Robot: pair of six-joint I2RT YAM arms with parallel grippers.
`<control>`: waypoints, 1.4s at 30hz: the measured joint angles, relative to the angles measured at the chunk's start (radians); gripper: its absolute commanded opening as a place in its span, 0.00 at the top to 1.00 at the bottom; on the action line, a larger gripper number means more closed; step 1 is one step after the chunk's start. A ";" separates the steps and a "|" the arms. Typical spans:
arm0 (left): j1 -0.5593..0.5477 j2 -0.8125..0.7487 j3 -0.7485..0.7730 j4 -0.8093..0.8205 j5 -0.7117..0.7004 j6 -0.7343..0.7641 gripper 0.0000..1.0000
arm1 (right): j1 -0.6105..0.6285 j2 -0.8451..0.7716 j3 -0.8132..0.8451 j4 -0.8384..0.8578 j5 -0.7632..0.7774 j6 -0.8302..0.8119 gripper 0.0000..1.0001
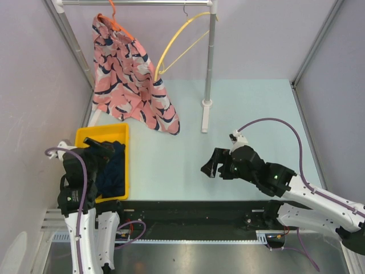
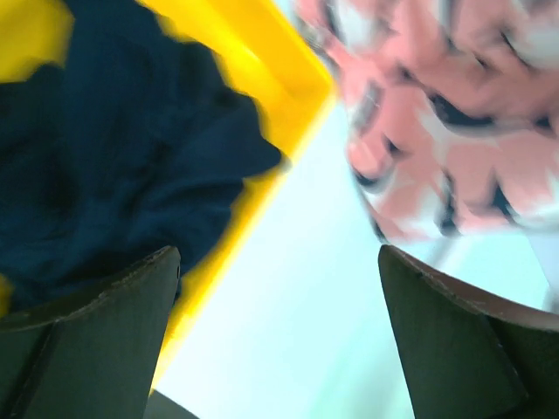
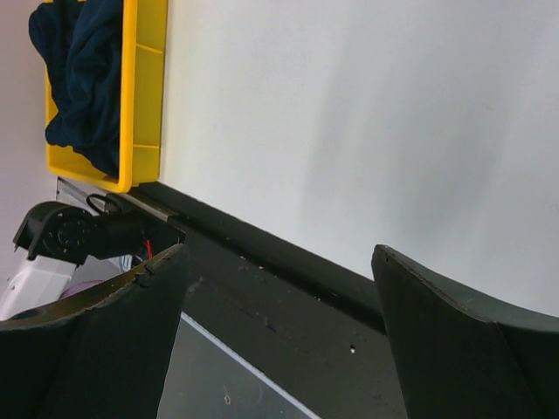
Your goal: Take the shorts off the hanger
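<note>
Left pincer: the left pincer [image 1: 101, 150] [image 2: 279, 262] is released, jaws spread wide with nothing between them. It hangs over the shallow yellow plastic bin [image 1: 102, 132]; I cannot tell whether a finger brushes the cloth below.
Right pincer: the right pincer [image 1: 210, 166] [image 3: 279, 253] is also released, jaws well apart and gripping nothing, above bare surface at the near middle.
Navy pair: the plain dark navy cloth shorts [image 1: 113, 170] [image 3: 83, 78] lie bunched inside the bin, off any hanger.
Printed pair: the salmon-pink cloth shorts with a navy and white leaf-like print [image 1: 128, 80] [image 2: 437, 113] hang from the thin orange hanger [image 1: 118, 24] on the white metal rail [image 1: 137, 3], far left, just beyond the bin.
Other hanger: a thin yellow hanger [image 1: 177, 41] hangs bare on the same rail, its lower end meeting the printed cloth.
Edges: the bin sits at the near-left corner of the pale green worktop [image 1: 251, 114], against the left wall; a black strip [image 3: 262, 253] runs along the near edge.
Open room: a broad bare stretch lies between the bin and the right pincer and on to the right wall; the white upright post [image 1: 211, 63] stands in the far middle.
</note>
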 measured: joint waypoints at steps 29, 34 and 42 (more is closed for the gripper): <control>-0.642 -0.117 -0.356 0.383 0.582 -0.008 0.01 | -0.010 0.814 1.123 0.174 -0.016 -0.496 0.11; -0.645 -0.123 -0.355 0.363 0.583 0.000 0.01 | -0.027 1.101 1.588 0.106 0.025 -0.610 0.12; -0.645 -0.089 -0.282 0.283 0.581 0.067 0.00 | -0.110 1.309 1.737 0.176 0.030 -0.686 0.14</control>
